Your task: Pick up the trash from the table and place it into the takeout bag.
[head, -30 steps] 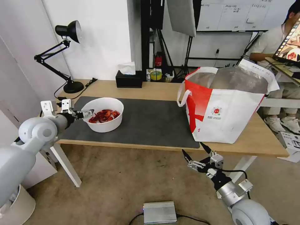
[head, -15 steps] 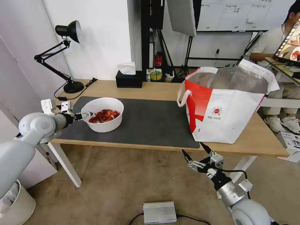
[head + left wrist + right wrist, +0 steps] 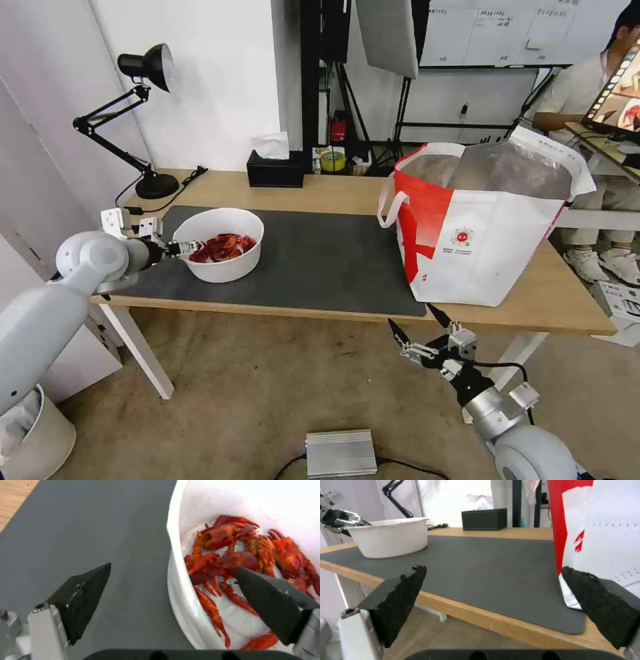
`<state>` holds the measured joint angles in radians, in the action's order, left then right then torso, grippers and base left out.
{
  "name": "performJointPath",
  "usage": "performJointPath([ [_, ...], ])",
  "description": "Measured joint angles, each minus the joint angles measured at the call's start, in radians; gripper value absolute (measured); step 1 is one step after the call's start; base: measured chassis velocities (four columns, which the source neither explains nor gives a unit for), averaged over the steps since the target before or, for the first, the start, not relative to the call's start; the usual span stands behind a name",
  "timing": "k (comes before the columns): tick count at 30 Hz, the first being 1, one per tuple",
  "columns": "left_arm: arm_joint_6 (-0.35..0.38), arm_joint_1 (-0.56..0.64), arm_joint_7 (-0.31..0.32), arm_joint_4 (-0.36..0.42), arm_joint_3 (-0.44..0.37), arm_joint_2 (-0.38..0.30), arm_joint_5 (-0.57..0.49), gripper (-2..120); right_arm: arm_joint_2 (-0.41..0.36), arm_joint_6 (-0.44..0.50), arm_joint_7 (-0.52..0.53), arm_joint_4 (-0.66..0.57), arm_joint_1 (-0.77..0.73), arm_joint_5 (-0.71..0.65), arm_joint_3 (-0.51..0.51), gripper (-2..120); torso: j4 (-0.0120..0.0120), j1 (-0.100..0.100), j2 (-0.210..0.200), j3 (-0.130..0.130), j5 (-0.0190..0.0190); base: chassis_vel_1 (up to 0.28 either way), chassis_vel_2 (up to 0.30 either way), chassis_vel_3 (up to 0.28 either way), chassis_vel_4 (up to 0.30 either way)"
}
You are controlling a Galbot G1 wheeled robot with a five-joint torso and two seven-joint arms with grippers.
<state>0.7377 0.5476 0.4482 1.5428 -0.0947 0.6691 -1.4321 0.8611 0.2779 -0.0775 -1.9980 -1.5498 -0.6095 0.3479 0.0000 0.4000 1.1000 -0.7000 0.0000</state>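
A white-walled room with a black desk lamp (image 3: pixel 143 67) at the far left corner frames a long light-wood worktop (image 3: pixel 320 190) on white legs, most of it covered by a dark grey mat (image 3: pixel 320 260). On the mat's left part stands a white round bowl (image 3: pixel 223 263) of red crayfish shells (image 3: pixel 223 247). The left pincer (image 3: pixel 189 247) reaches in from the robot's left at rim height; in the left wrist view its black fingers (image 3: pixel 85 592) are spread wide and straddle the bowl's near wall, one outside over the mat, the other inside above the shells. Whether either finger touches the rim is hard to judge; nothing is gripped between them. The takeout bag (image 3: pixel 480 233), a boxy white-and-red tote with silver lining and a small round red logo, sits upright on the worktop's right part, well apart from the bowl, its mouth open and one corner on the mat's edge. A black tissue box (image 3: pixel 275 170) rests along the far edge. The right pincer (image 3: pixel 420 327) is held level in front of the worktop's near edge, a little above table-top height, in front of the bag, fingers (image 3: pixel 400 600) wide apart and empty. A silver metal box (image 3: pixel 340 453) lies on the floor.
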Motion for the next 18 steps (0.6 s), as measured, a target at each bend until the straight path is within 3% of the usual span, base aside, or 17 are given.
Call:
performJointPath([
  [4, 0.000, -0.008, 0.012, -0.004, 0.011, 0.003, 0.000, 93, 0.000, 0.000, 0.000, 0.000, 0.000, 0.000, 0.000, 100, 0.0000, 0.000, 0.000, 0.000, 0.0000, 0.000, 0.000, 0.000, 0.000],
  [6, 0.000, -0.016, 0.016, -0.003, 0.022, 0.003, -0.002, 80, 0.000, 0.000, 0.000, 0.000, 0.000, 0.000, 0.000, 100, 0.0000, 0.000, 0.000, 0.000, 0.0000, 0.000, 0.000, 0.000, 0.000],
  [9, 0.000, -0.020, 0.016, -0.002, 0.027, 0.003, -0.002, 77, 0.000, 0.000, 0.000, 0.000, 0.000, 0.000, 0.000, 100, 0.0000, 0.000, 0.000, 0.000, 0.0000, 0.000, 0.000, 0.000, 0.000],
  [12, 0.000, -0.032, 0.020, -0.001, 0.045, -0.006, -0.002, 58, 0.000, 0.000, 0.000, 0.000, 0.000, 0.000, 0.000, 100, -0.0001, 0.000, 0.000, 0.000, 0.0000, 0.000, 0.000, 0.000, 0.000],
  [18, -0.001, -0.047, 0.020, -0.008, 0.063, -0.014, -0.001, 40, 0.000, 0.000, 0.000, 0.000, 0.000, 0.000, 0.000, 100, 0.0000, 0.000, 0.000, 0.000, 0.0000, 0.000, 0.000, 0.000, 0.000],
])
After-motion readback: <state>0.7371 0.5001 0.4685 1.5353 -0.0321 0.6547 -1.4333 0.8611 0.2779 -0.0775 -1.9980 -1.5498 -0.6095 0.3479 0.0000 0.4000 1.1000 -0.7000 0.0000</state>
